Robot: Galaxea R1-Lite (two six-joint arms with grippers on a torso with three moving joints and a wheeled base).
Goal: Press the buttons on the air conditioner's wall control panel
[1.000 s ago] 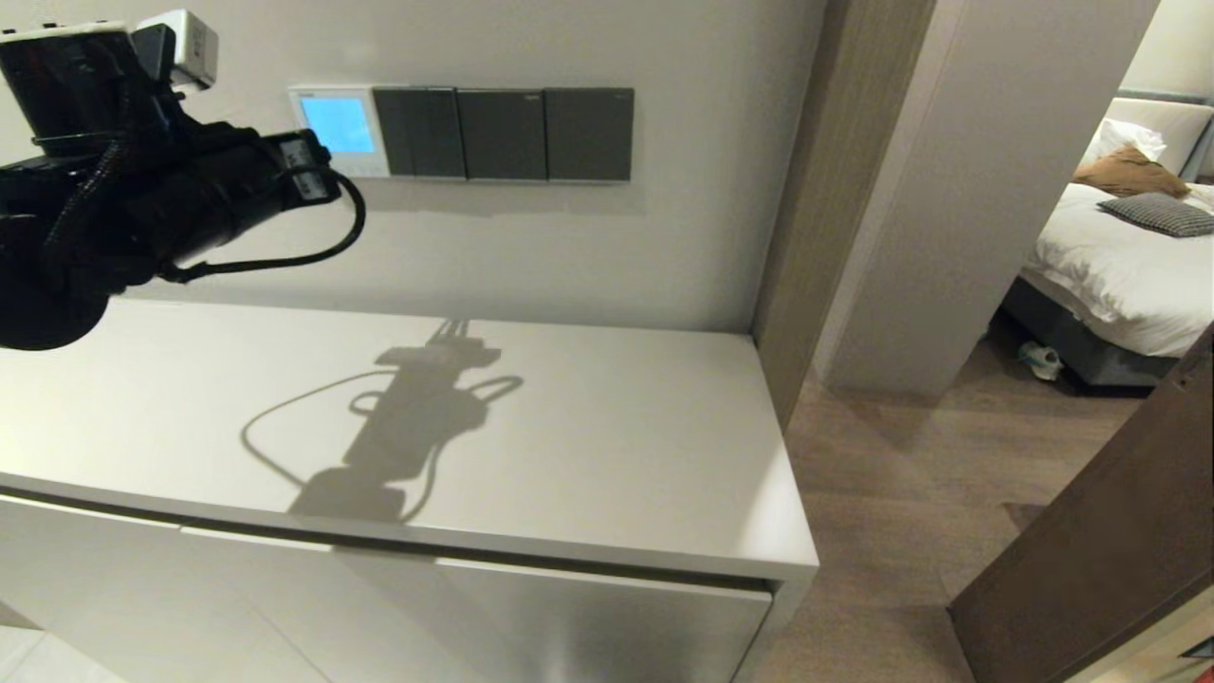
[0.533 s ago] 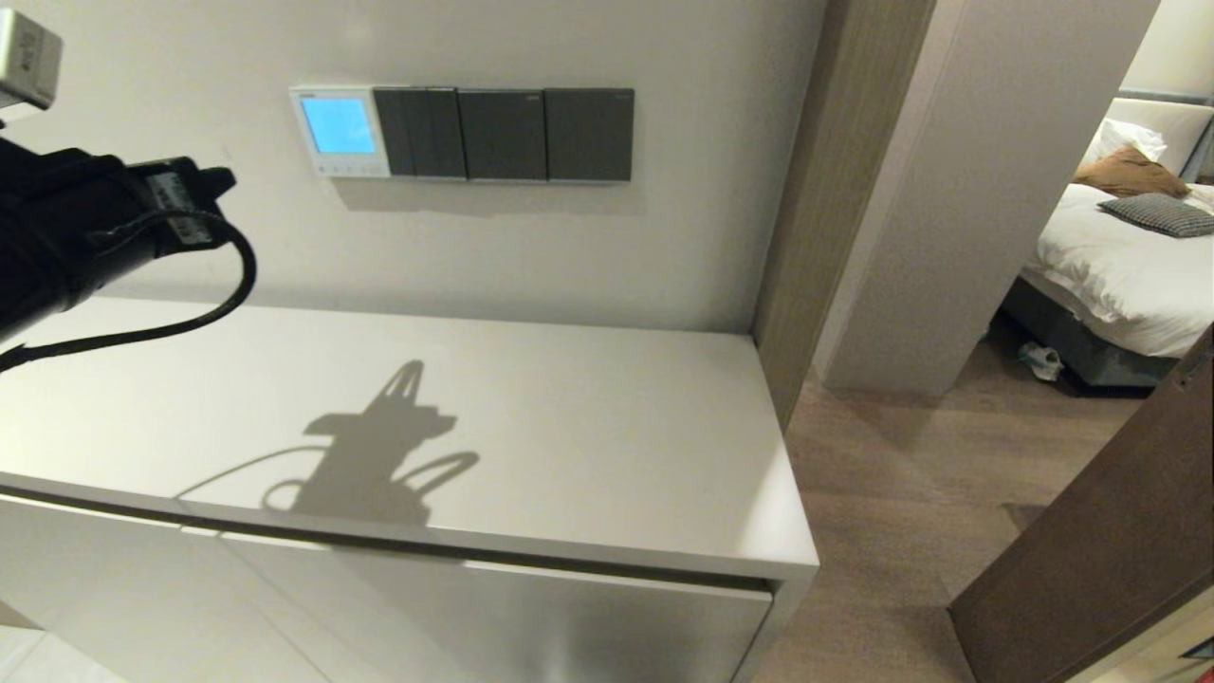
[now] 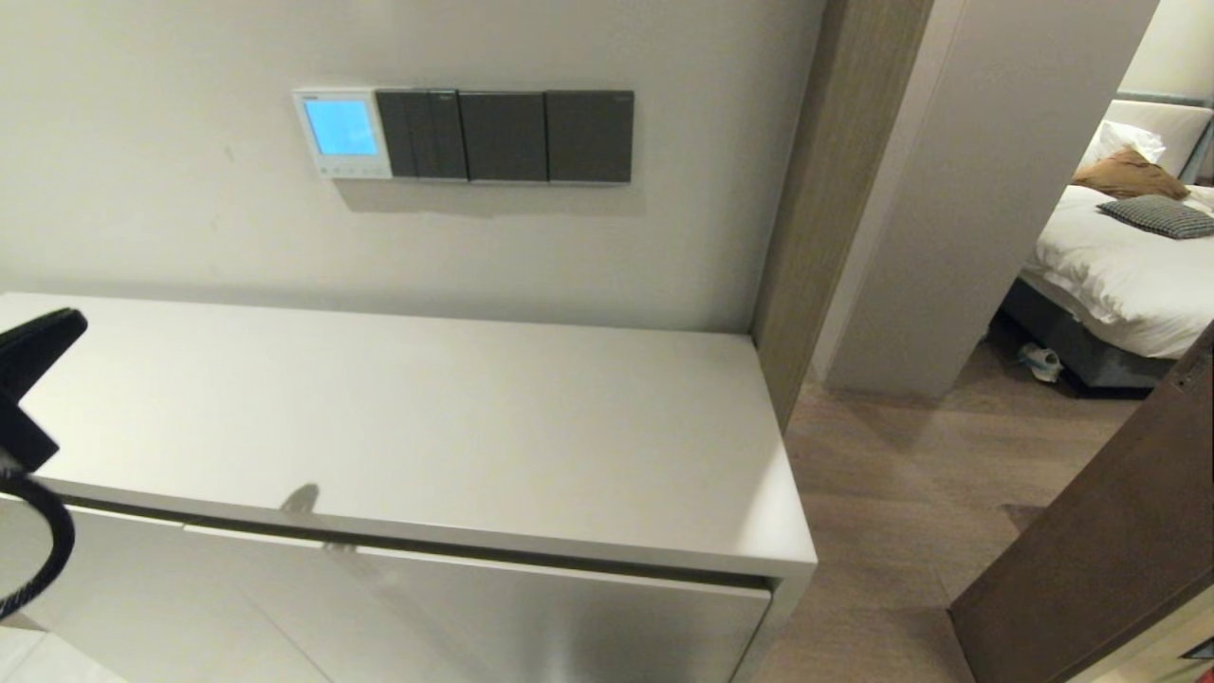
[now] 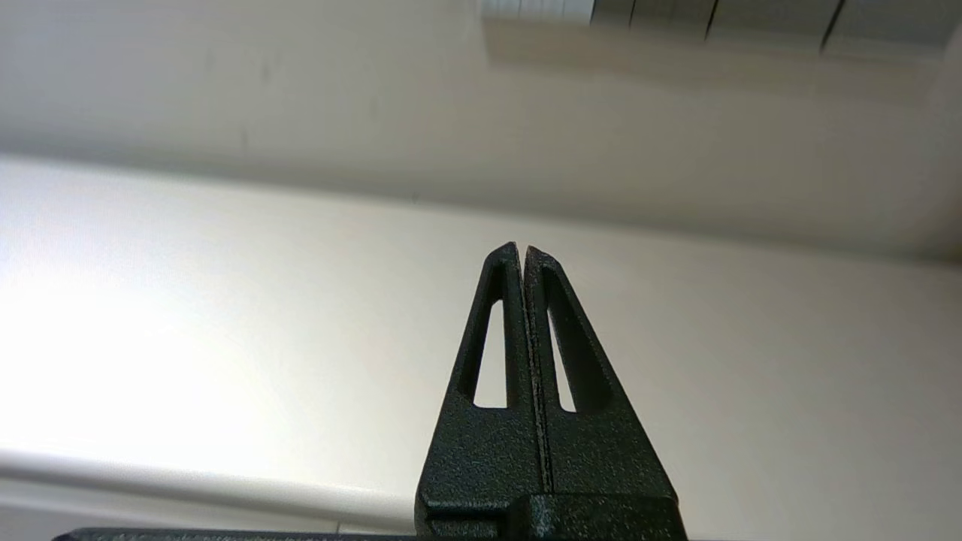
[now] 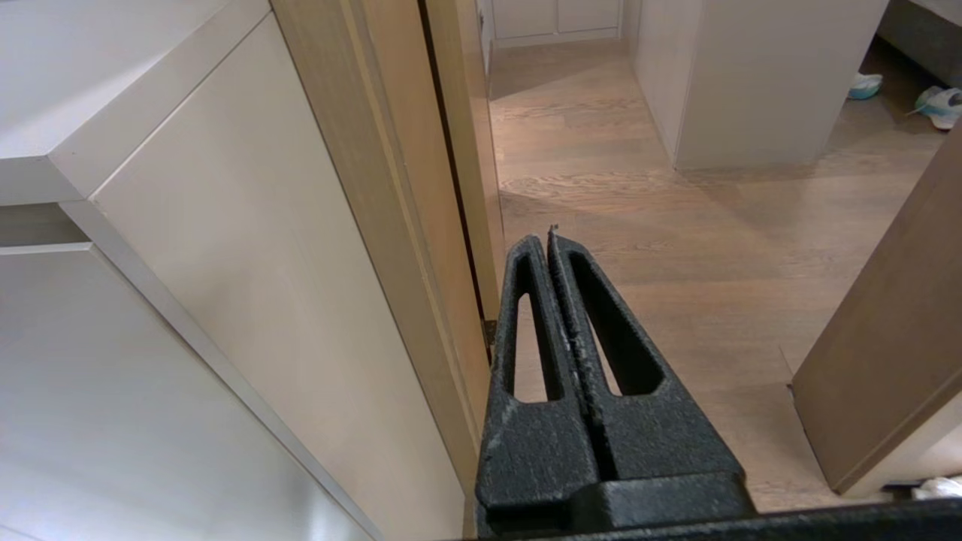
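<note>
The white air conditioner control panel [image 3: 341, 133] with a lit blue screen hangs on the wall above the cabinet, left of three dark switch plates [image 3: 505, 136]. Its lower edge shows in the left wrist view [image 4: 535, 9]. My left gripper [image 4: 523, 249] is shut and empty, low over the cabinet top, well below and in front of the panel; only a dark part of that arm [image 3: 28, 351] shows at the head view's left edge. My right gripper [image 5: 549, 237] is shut and empty, parked low beside the cabinet's right end, over the floor.
A white cabinet [image 3: 427, 446] stands under the panel against the wall. A wooden door frame [image 3: 806, 190] rises at its right. An open doorway leads to a bed [image 3: 1129, 256]. A brown door [image 3: 1110, 531] stands at the right.
My left arm has dropped away from the panel, down and to the left, almost out of the head view. Its shadow on the cabinet top has shrunk to a small spot.
</note>
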